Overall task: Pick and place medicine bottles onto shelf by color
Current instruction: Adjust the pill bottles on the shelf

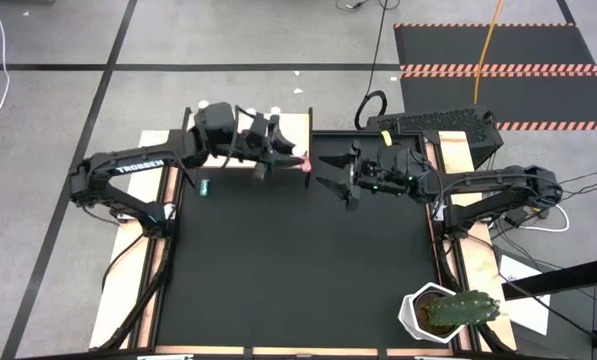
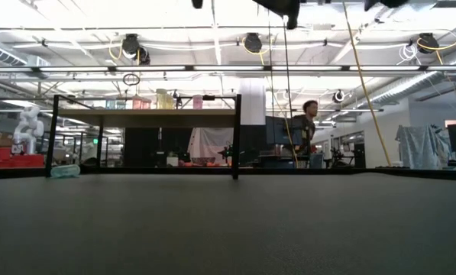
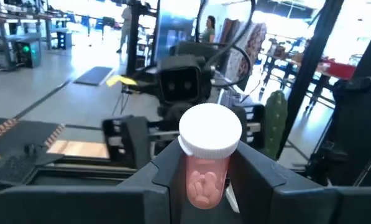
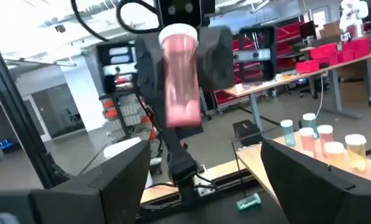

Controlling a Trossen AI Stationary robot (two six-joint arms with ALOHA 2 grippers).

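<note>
The black worktop [image 1: 298, 260] lies mostly bare; a cactus pot [image 1: 428, 312] sits at one corner. At the shelf [image 1: 296, 128] edge, the left hand [image 1: 290, 158] grips a pink bottle [image 1: 305, 164]. Facing it, the right hand [image 1: 335, 172] is spread wide, holding nothing. A person [image 2: 309, 130] stands in the workshop behind.

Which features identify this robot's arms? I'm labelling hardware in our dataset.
Two dark, near-black jointed arms. The left arm carries white TROSSEN lettering; the right arm trails black cables. Each ends in a black gripper, left gripper and right gripper, with angular, wedge-shaped jaws.
</note>
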